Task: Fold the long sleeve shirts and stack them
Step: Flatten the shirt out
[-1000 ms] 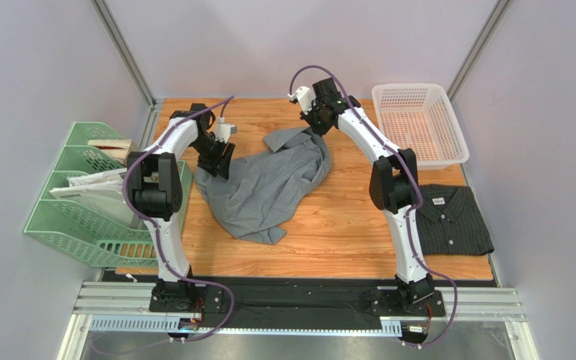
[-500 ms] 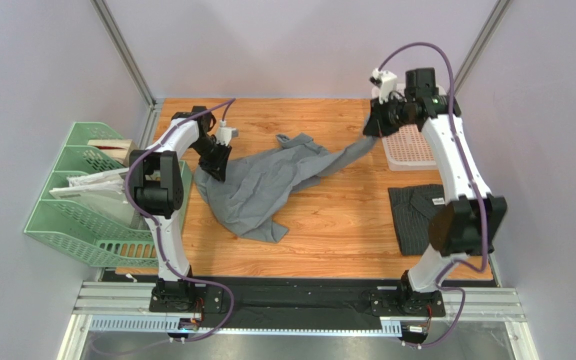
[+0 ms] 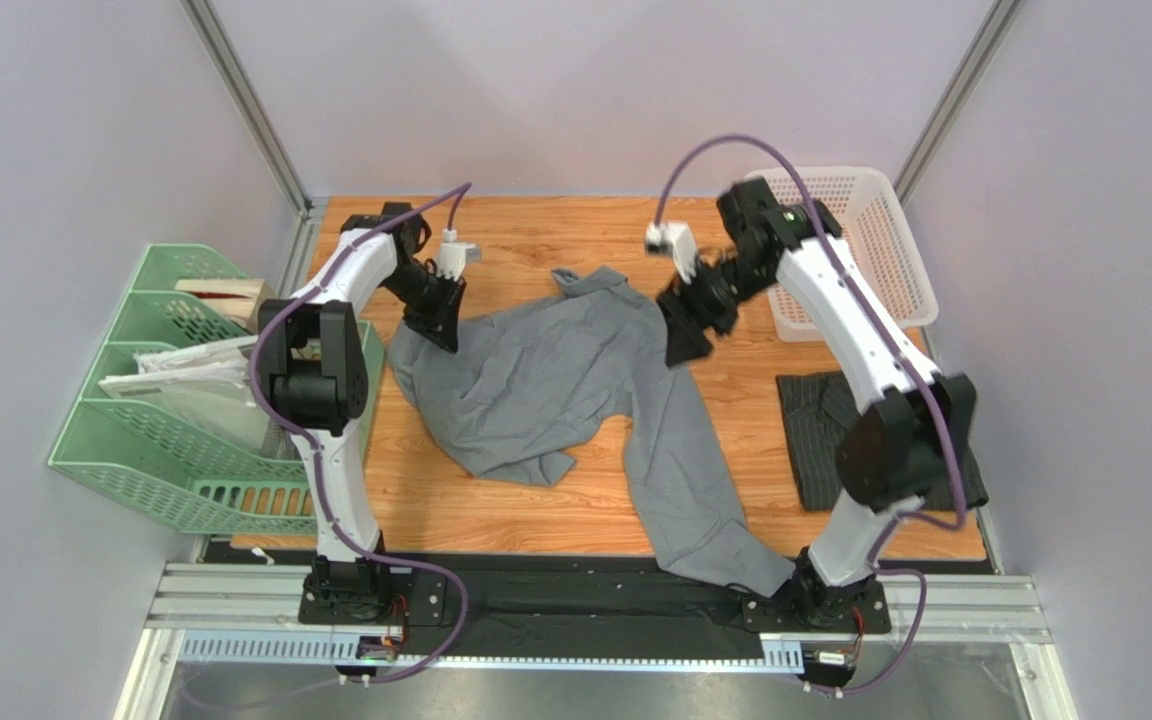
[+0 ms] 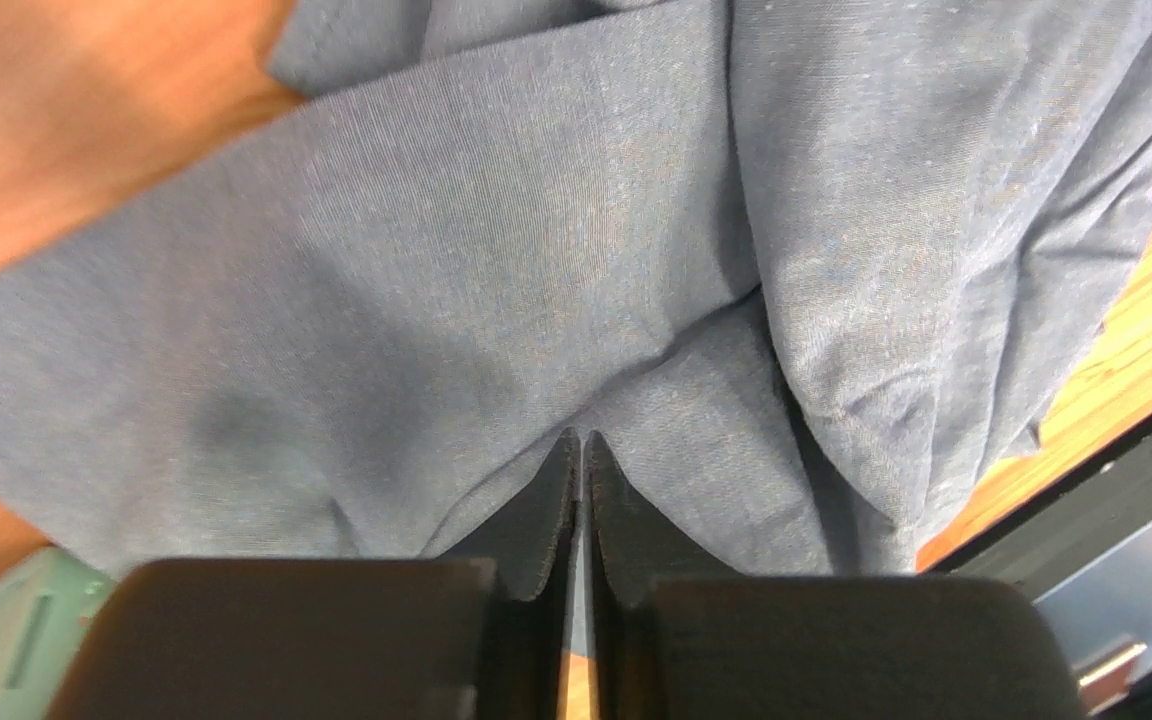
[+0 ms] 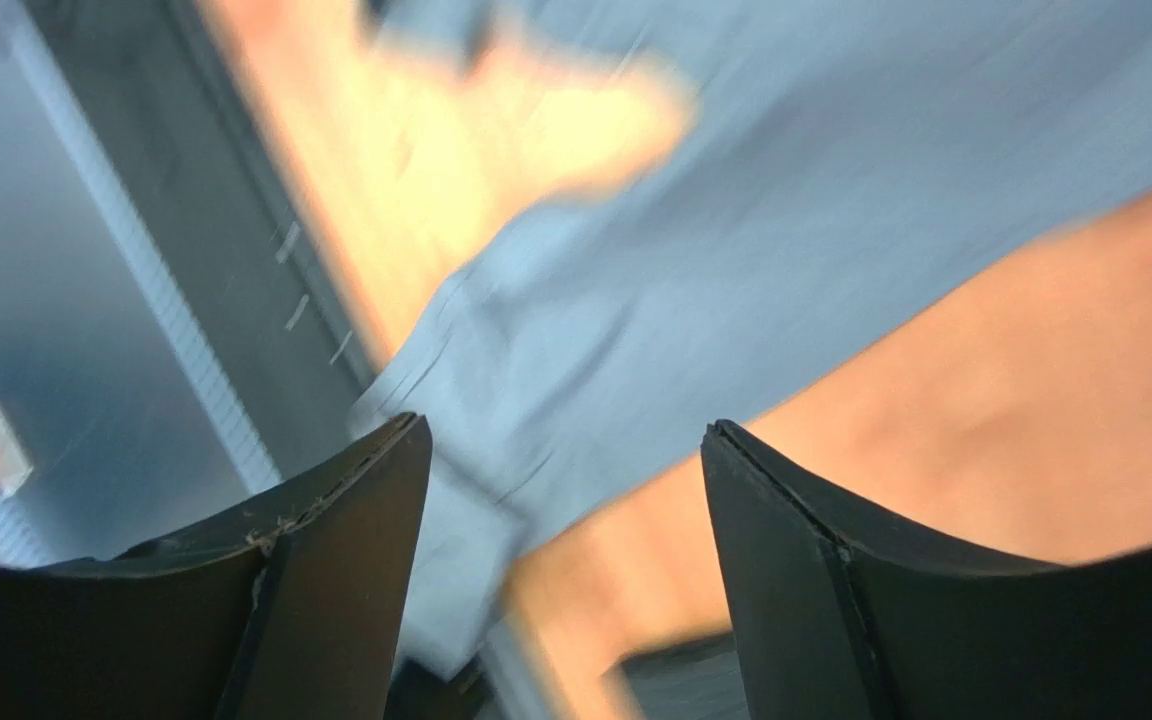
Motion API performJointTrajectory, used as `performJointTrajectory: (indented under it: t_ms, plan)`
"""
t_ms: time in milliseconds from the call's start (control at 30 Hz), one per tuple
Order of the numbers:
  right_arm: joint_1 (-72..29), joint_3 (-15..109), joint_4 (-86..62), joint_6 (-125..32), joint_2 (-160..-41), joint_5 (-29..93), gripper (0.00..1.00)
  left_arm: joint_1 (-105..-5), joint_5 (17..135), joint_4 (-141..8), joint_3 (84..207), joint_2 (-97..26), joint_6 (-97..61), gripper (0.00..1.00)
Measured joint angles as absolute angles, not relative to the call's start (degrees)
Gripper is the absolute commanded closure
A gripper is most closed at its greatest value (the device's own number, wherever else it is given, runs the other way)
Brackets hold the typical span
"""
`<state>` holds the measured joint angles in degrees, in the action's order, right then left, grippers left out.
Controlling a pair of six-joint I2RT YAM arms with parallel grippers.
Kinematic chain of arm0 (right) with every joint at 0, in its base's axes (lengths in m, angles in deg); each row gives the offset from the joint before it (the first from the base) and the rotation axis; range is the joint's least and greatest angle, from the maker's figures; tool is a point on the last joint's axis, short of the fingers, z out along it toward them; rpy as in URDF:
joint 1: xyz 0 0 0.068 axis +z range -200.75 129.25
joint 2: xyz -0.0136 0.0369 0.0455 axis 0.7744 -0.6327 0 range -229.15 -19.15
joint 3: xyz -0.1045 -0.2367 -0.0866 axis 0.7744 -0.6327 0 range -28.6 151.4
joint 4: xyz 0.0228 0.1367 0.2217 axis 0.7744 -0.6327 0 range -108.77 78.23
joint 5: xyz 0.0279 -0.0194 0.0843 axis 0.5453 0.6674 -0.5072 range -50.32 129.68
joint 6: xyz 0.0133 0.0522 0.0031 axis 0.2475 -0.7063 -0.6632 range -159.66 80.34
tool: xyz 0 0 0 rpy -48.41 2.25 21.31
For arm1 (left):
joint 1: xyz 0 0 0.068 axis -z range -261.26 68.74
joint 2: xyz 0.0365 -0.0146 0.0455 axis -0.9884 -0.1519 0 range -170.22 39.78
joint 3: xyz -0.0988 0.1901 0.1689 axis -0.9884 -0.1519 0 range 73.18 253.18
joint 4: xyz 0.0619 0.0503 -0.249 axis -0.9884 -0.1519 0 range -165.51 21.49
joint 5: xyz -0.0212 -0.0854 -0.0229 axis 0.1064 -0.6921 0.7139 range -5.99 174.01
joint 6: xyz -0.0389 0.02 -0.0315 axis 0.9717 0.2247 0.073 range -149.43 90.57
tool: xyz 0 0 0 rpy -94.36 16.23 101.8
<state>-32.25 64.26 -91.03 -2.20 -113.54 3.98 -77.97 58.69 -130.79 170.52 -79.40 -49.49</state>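
Across the table (image 3: 537,240), the grey shirt (image 3: 537,383) sprawls unfolded at centre frame, one sleeve (image 3: 695,465) trailing to the bottom edge; the charcoal shirt (image 3: 815,443) lies folded at right, likely the stack's base. The left gripper (image 3: 440,327), jaws together, hovers empty over the grey shirt's upper-left edge, while the right gripper (image 3: 680,338) hangs wide open and empty by the shoulder.

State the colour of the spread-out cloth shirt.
The spread-out cloth shirt is plain mid-grey; top external view shows it best.
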Motion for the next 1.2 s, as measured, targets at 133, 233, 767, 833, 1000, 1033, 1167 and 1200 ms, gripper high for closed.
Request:
performJointTrajectory:
  t_ms: [133,233,767,833,1000,1033,1167,1200]
  plan:
    - [-32.66,86.27,-82.71,-9.04,-131.51,4.02,0.24,-77.97,58.56,-130.29,170.89,-79.22,-48.57,0.44]
    - [-32.64,103.53,-76.52,-15.10,-146.63,5.90,0.08,-77.97,59.46,-129.70,170.89,-79.05,-47.76,0.32]
    - [-26.80,105.09,-59.86,-19.49,-159.66,15.74,1.00,-79.06,70.12,-128.08,167.79,-77.93,-46.43,0.70]
    - [-27.22,103.12,-59.47,-19.16,-158.68,16.07,1.00,-79.17,70.28,-128.04,167.79,-78.15,-46.45,0.95]
    - [-30.93,90.77,-62.73,-17.66,-148.58,14.60,1.00,-79.37,69.88,-128.37,169.34,-80.07,-46.86,1.00]
    - [-31.90,88.89,-63.41,-17.48,-146.17,14.06,1.00,-79.37,69.44,-128.43,169.85,-80.14,-46.91,1.00]
    - [-36.73,78.86,-68.80,-15.62,-132.40,11.08,1.00,-79.39,65.51,-128.43,171.92,-78.24,-47.94,1.00]
    - [-38.02,75.64,-70.68,-14.40,-128.53,10.51,1.00,-79.39,64.09,-128.30,171.27,-76.34,-48.70,1.00]
